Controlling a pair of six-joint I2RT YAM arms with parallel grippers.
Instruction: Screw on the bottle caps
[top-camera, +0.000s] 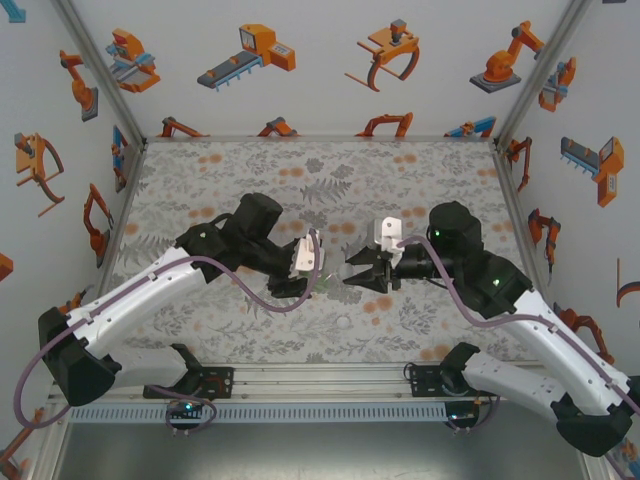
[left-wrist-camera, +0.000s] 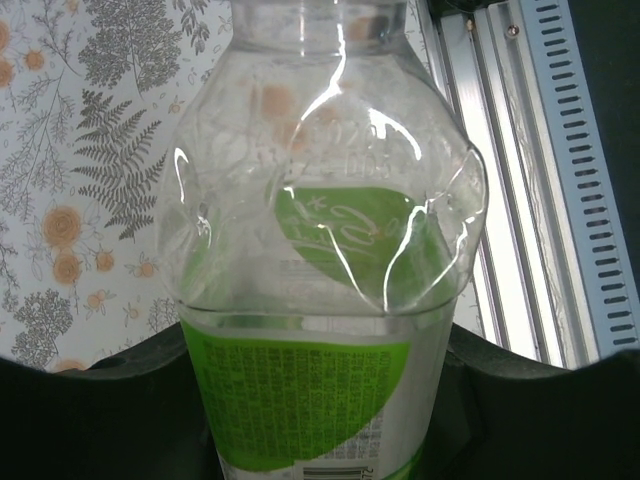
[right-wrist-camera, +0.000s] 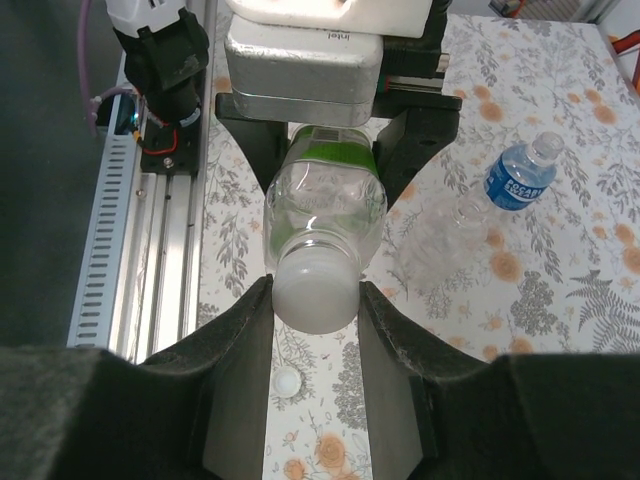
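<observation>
1. The right gripper is narrowed onto a white cap: its 2 dark fingers press on the cap's opposite sides.
2. That cap sits on the neck of the green-labelled bottle, which lies on its side with the mouth pointing at the right gripper.
3. The left gripper is clamped around the bottle's body at the labelled part, 1 finger on each side. In the left wrist view the clear shoulder of the bottle sticks out past the fingers.
4. From above, the 2 grippers meet nose to nose over the near middle of the table, with the bottle between them.
5. A loose cap lies on the flowered cloth just below the right gripper's fingers.
6. The colourless bottle lies on its side near the held one. The blue-labelled bottle lies just beyond it, uncapped.
7. An aluminium rail runs along the table's near edge.
</observation>
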